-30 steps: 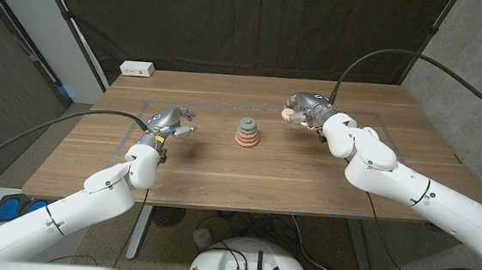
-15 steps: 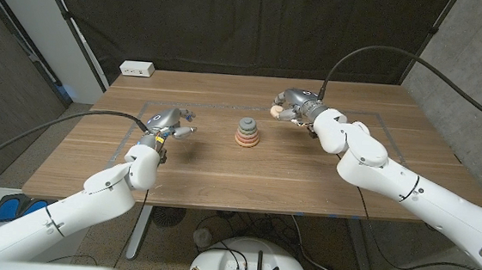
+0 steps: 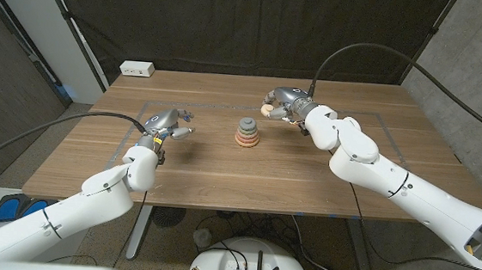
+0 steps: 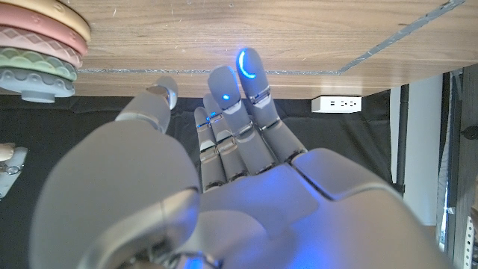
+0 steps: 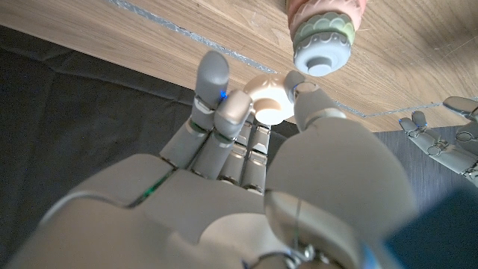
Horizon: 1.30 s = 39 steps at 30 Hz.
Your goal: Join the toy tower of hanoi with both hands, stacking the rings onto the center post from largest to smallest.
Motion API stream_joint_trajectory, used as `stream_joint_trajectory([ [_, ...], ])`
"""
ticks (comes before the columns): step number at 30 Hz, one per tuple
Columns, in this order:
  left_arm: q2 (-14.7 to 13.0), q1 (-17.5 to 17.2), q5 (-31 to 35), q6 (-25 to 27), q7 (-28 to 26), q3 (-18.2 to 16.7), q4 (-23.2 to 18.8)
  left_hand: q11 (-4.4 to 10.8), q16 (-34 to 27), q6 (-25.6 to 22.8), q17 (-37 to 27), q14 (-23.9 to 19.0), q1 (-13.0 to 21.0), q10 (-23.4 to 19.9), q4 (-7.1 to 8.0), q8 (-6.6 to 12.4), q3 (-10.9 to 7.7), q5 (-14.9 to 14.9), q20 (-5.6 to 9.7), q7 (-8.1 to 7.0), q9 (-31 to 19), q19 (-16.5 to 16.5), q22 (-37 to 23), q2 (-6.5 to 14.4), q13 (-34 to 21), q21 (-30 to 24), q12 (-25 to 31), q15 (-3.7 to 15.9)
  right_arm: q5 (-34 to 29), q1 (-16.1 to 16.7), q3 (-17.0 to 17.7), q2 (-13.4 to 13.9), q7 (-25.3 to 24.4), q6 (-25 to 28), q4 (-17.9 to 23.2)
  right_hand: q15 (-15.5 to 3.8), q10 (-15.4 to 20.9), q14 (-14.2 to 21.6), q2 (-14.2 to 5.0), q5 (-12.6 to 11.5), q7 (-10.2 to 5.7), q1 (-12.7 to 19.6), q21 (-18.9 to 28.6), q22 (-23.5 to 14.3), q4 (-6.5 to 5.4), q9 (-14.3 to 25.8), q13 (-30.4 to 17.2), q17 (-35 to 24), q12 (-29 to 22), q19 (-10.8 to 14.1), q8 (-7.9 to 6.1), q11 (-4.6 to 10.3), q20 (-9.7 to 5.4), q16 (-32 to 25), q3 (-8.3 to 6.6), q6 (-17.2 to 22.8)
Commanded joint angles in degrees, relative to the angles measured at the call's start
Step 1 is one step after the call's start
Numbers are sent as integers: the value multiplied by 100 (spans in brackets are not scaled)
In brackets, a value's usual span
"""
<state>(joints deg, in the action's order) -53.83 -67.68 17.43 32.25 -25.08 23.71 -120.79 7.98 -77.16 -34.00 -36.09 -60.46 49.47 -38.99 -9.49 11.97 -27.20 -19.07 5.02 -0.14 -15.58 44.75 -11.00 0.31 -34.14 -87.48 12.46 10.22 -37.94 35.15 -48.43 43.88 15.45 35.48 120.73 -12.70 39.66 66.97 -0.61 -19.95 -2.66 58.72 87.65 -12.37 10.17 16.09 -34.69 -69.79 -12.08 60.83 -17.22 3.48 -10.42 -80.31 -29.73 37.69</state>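
The ring tower [image 3: 247, 133] stands at the table's middle, pastel rings stacked under a grey top on the post; its stack [image 4: 37, 52] and its grey top [image 5: 321, 46] show in both wrist views. My right hand [image 3: 282, 102] hovers above the table just right of the tower and behind it, pinching a small cream ring [image 3: 267, 109] between thumb and fingers; that cream ring [image 5: 267, 98] sits close to the tower top. My left hand [image 3: 169, 122] stays left of the tower, fingers [image 4: 231, 97] extended together and holding nothing.
A white power strip [image 3: 137, 69] lies at the table's back left edge. Thin tape lines [image 3: 209, 107] mark a rectangle on the wooden table [image 3: 306, 179]. A dark curtain hangs behind the table.
My right hand has carried the cream ring leftward, closer to the tower. The left hand and the tower have not moved.
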Motion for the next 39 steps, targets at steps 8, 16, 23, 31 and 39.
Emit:
stream_joint_trajectory([
  [8, -3, -17, -65, 39, -9, -2, 11, 3, -32, -39, -2, 24, -44, -29, -19, -28, -38, 3, 687, -14, -16, 6, -10, -15, -8, -17, 5, 237, -281, -349, -262, -615, 349, -204, -476, 10, 573, 15, -269, -19, -100, 238, -28, -32, -75, 33, -304, -13, -11, 34, -30, 439, -228, -26, -112, 136],
  [16, -1, -20, -99, 20, -13, -9, 42, 10, -34, -46, 2, 25, -42, -37, -18, -25, -39, 4, 688, -5, -17, 7, -10, -12, -7, -18, 7, 237, -328, -481, -352, -775, 468, -326, -635, 9, 574, -5, -274, -19, -106, 236, -31, -31, -75, 36, -306, 1, -2, 29, -27, 426, -228, -13, -114, 142],
  [23, -8, -30, -120, 6, -30, -26, 54, 15, -35, -49, 5, 26, -40, -32, -19, -24, -40, 4, 687, -7, -18, 9, -10, -11, -11, -19, 6, 237, -349, -571, -415, -898, 552, -372, -767, 8, 587, -13, -282, -21, -100, 236, -41, -23, -74, 36, -314, 1, -2, 17, -22, 434, -229, -15, -120, 142],
  [31, -20, -14, -138, -10, -21, -30, 81, 10, -47, -50, 7, 17, -40, -36, -18, -24, -42, 6, 687, -9, -20, 13, -12, -10, -14, -21, 6, 236, -356, -683, -490, -1042, 639, -354, -934, 8, 602, -9, -285, -24, -99, 233, -39, -27, -73, 42, -311, -11, 4, 14, -19, 434, -228, -27, -122, 146],
  [39, -18, -12, -175, -53, -28, -35, 127, 13, -45, -56, 14, 25, -35, -36, -19, -22, -47, 6, 688, 0, -22, 7, -13, -6, -22, -19, 9, 237, -369, -807, -614, -1178, 727, -310, -1108, 8, 590, -29, -289, -25, -99, 228, -41, -26, -73, 45, -326, 1, 12, 8, -13, 437, -229, -18, -124, 151],
])
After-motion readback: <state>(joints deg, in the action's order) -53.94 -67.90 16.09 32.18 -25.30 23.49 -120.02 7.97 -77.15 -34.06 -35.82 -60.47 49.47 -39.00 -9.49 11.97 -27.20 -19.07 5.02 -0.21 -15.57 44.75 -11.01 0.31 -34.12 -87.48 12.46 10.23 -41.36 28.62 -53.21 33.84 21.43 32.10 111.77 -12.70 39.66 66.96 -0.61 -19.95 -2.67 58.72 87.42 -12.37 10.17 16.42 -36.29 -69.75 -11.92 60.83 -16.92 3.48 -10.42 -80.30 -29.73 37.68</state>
